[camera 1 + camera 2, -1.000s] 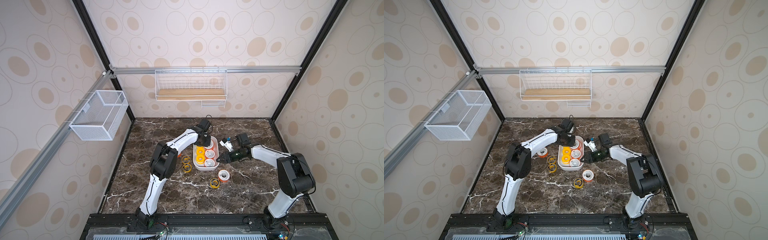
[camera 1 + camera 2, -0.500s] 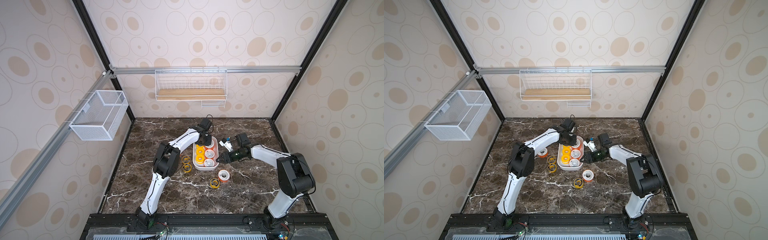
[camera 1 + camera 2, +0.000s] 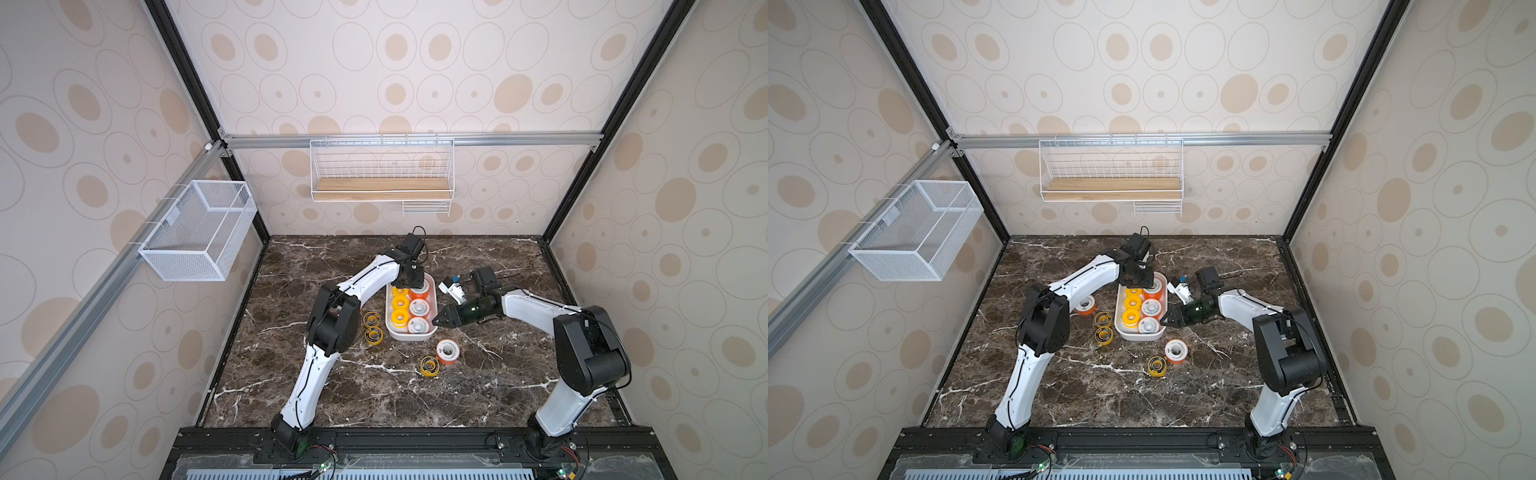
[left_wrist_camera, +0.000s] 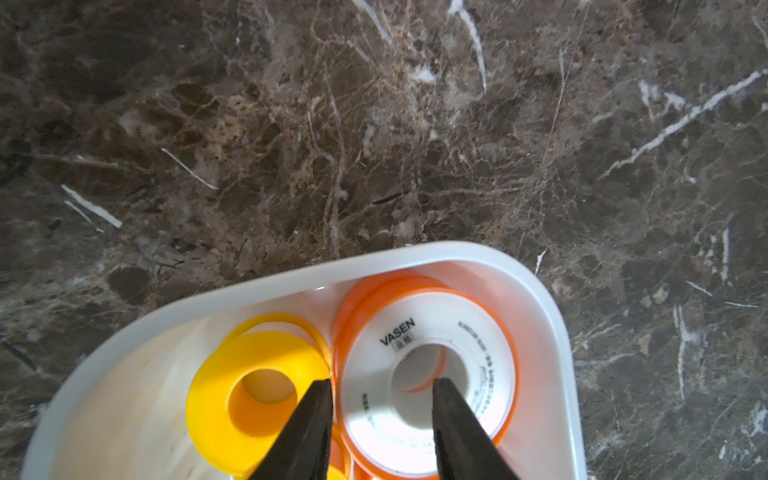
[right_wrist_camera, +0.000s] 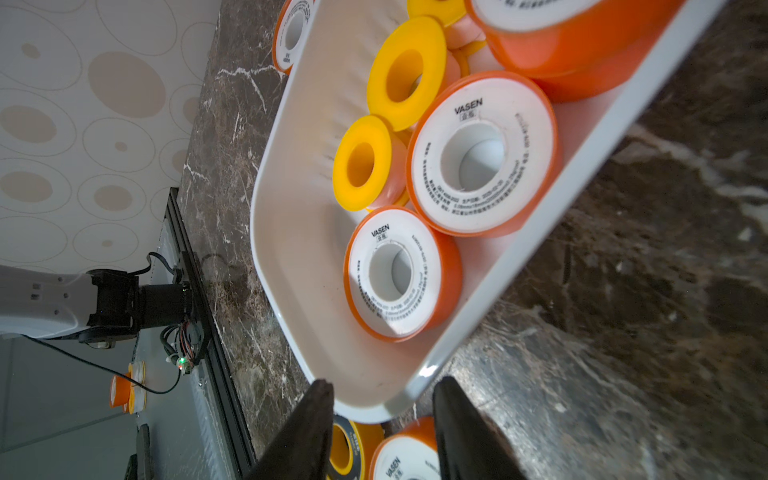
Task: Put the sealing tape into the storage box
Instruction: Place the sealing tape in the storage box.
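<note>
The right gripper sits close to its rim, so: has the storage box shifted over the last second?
No. The storage box lies where it was, equally far from the loose orange spool on the table.

storage box point(image 3: 1137, 337): 1
orange white-faced spools point(image 3: 1151, 307): 5 seen, 3 boxed, 2 on worktop point(image 3: 1204, 395)
plain yellow spools point(image 3: 1131, 316): 3, all boxed
yellow dark-ringed spools point(image 3: 1104, 334): 3, on worktop
mesh basket point(image 3: 913, 237): 1
wire rack point(image 3: 1113, 174): 1

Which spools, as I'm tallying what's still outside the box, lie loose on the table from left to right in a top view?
Far-left orange spool → pair of ringed yellow spools → lone ringed yellow spool → far-right orange spool.
</note>
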Controlling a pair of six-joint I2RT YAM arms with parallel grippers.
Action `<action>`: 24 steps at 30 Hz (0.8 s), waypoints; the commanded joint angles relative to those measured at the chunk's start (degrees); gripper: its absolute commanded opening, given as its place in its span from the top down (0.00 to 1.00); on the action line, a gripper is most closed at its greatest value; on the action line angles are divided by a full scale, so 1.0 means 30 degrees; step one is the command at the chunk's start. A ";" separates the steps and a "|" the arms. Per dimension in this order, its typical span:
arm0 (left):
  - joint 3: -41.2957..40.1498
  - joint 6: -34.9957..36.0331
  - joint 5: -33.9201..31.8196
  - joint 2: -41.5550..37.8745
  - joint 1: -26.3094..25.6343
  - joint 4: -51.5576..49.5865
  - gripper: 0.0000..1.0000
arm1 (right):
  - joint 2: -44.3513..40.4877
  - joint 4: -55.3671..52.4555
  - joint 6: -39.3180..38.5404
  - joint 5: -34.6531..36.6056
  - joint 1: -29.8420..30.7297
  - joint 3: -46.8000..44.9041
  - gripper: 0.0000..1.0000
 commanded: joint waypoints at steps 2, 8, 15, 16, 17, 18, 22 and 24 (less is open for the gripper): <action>0.0980 0.0016 -0.0108 0.0215 0.0113 -0.0547 0.53 | -0.0556 -0.0493 -0.0348 0.0173 0.0111 0.0092 0.55; 0.0580 0.0379 0.0065 -0.0970 0.0110 -0.0642 0.53 | -0.1436 -0.0787 -0.0485 0.1889 0.0107 -0.0096 0.51; -0.3374 0.1345 0.0179 -0.5183 0.0125 0.0787 0.53 | -0.3125 -0.1517 -0.0821 0.4483 0.0104 -0.0650 0.48; -0.4379 0.1407 0.0042 -0.6012 0.0128 0.1158 0.53 | -0.3421 -0.1621 -0.0865 0.4911 0.0118 -0.0806 0.47; -0.5495 0.1408 -0.0041 -0.6953 0.0124 0.1547 0.52 | -0.3734 -0.1736 -0.0892 0.5325 0.0104 -0.0967 0.47; -0.6410 0.1352 0.0019 -0.7800 0.0135 0.2189 0.52 | -0.3978 -0.1842 -0.0968 0.5603 0.0126 -0.1066 0.47; -0.9970 0.1250 0.0022 -1.1097 0.0193 0.3262 0.51 | -0.4993 -0.2488 -0.1154 0.6678 0.0153 -0.1592 0.46; -1.1342 0.1313 -0.0154 -1.2537 0.0216 0.3321 0.51 | -0.5392 -0.2634 -0.1103 0.6928 0.0143 -0.1946 0.46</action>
